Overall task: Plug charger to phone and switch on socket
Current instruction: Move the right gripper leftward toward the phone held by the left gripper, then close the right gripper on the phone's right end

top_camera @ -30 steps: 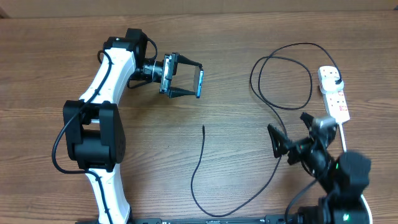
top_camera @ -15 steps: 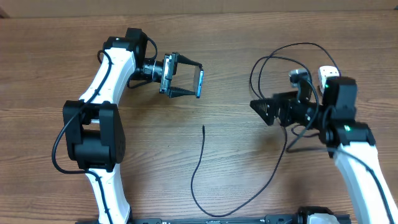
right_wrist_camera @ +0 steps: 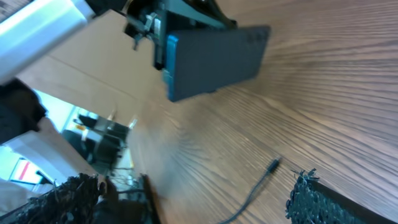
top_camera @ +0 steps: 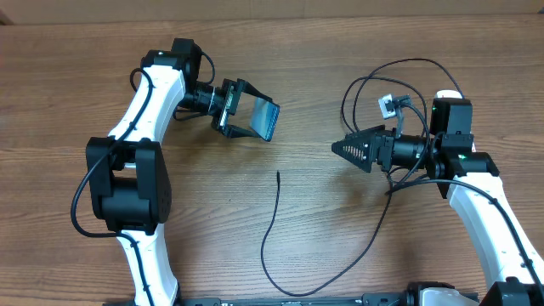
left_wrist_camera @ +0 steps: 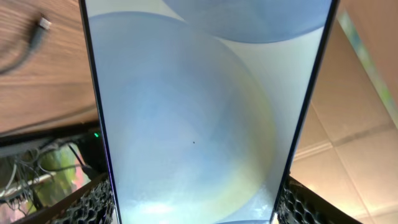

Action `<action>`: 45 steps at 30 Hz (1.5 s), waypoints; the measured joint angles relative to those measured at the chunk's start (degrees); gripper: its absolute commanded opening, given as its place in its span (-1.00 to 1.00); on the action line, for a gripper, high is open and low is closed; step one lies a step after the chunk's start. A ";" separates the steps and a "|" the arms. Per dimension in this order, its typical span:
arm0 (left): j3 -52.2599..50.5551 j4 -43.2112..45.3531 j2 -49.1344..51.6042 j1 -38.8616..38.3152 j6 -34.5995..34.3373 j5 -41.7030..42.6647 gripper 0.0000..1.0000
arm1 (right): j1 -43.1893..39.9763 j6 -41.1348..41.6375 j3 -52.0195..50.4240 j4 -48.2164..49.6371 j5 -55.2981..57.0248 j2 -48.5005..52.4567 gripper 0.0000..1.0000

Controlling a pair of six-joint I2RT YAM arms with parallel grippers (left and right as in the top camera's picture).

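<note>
Holds the phone point(top_camera: 267, 121) pinched by its long edges in the left hand point(top_camera: 257, 120), lifted off the bench point(top_camera: 68, 102) just left of the middle, probably to leave a short end free for plugging. Fills the left wrist view with pale blue screen; shows a dark face to the right wrist view. Keeps the right hand point(top_camera: 342, 148) spread and empty, pointing left over mid-bench, seemingly lining up on the charger point(top_camera: 270, 229) rather than gripping anything yet. Leaves its tip point(top_camera: 278, 174) loose on the wood between the two hands, nearer the phone but touching neither, with the black cable curling to the near edge and back up to the right. Hides most of the socket point(top_camera: 447, 95) behind the right arm at the far right; cannot tell the switch state. Compared with half a second ago: has tilted the phone, giving the overhead camera a broad face instead of a thin edge, and has eased the right hand slightly further left. A second ago, had that arm folded low by the near edge. Has left the tip in place.
</note>
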 measured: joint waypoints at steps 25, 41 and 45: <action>0.00 2.03 0.00 -5.01 -10.27 -14.58 -0.92 | 7.80 41.16 0.04 0.76 20.68 0.00 1.00; 0.00 5.53 0.00 -9.07 -14.84 -17.70 -0.92 | 11.54 44.52 0.07 3.93 27.93 0.00 1.00; 0.00 7.87 0.00 -10.78 -16.50 -17.88 -0.92 | 14.23 44.59 0.07 3.98 30.42 0.00 1.00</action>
